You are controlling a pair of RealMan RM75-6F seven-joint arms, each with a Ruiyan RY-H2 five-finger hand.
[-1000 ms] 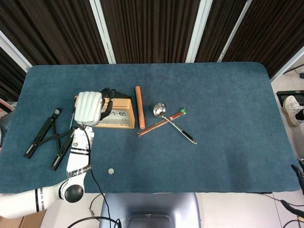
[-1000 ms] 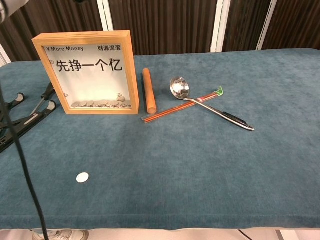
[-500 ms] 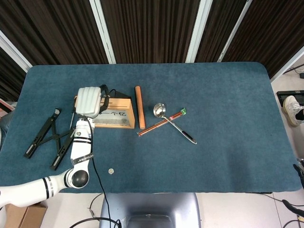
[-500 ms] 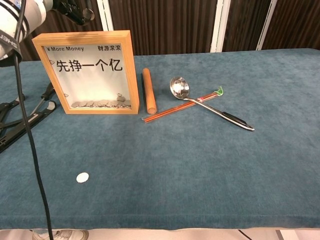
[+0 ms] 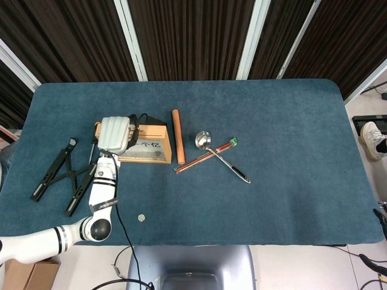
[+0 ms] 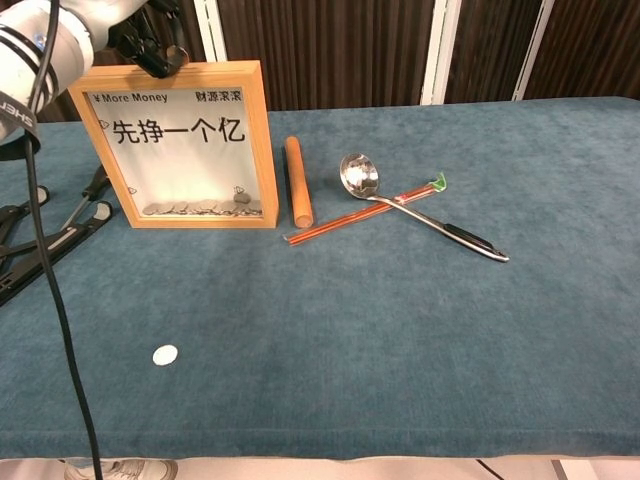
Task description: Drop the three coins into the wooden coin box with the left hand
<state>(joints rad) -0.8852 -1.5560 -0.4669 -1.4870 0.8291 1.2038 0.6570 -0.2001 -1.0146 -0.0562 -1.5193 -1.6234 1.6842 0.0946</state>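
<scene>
Wooden coin box (image 6: 183, 145) stands upright on the blue counter (image 6: 400, 330), directly beneath my left hand (image 5: 115, 134), which hovers at the box's top edge. In the chest view my dark fingers (image 6: 150, 48) sit at the top rim near the slot and appear to pinch a small round piece, likely a coin; the detail is too small to confirm, so I cannot tell their state with certainty. A layer of coins (image 6: 205, 207) lies at the bottom behind the pane. One loose coin (image 6: 165, 354) lies on the counter well below and nearer the front edge than my fingers, apart from the box. Judgement: the task is part done; at least this loose coin is left. Beside the box, away from my fingers, lie a wooden dowel (image 6: 298, 181), a ladle (image 6: 420, 208) and chopsticks (image 6: 360, 214). My right hand is just in view at the right edge of the head view.
</scene>
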